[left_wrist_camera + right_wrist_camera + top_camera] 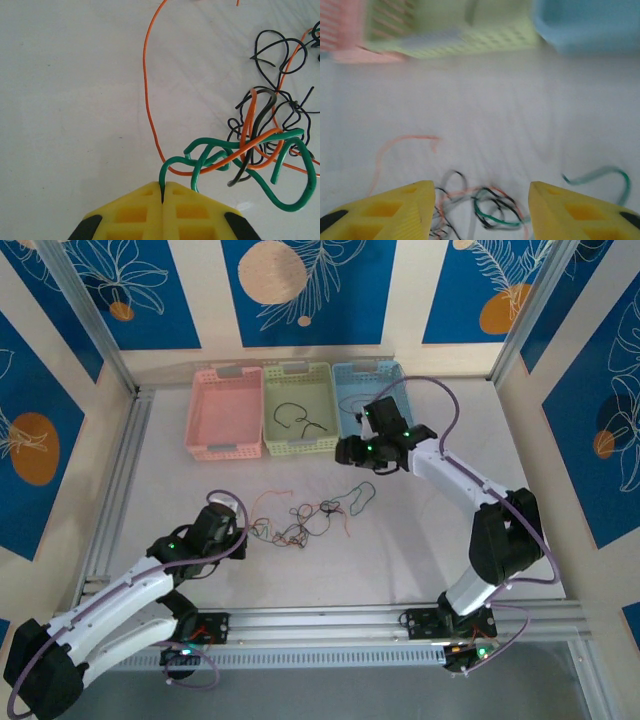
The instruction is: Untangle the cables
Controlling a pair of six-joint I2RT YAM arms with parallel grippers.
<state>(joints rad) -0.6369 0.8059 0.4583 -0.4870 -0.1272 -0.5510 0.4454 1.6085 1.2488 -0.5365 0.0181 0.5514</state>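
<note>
The cables (305, 522) lie as a loose knot of black, orange and green strands mid-table. My left gripper (163, 192) is shut on the end of a green cable (235, 150), which loops into the knot with an orange strand (147, 90) and black strands (280, 55). From above, the left gripper (243, 535) sits at the knot's left edge. My right gripper (345, 452) hovers behind the knot, near the baskets. Its jaws (481, 187) stand open and hold nothing, with the blurred knot (495, 207) on the table below them. A separate green cable (360, 498) lies to the right.
Three baskets stand in a row at the back: pink (225, 410), light green (270, 405) holding a black cable (300, 418), and blue (345, 375). Aluminium rails (120, 490) frame the table's left and near edges.
</note>
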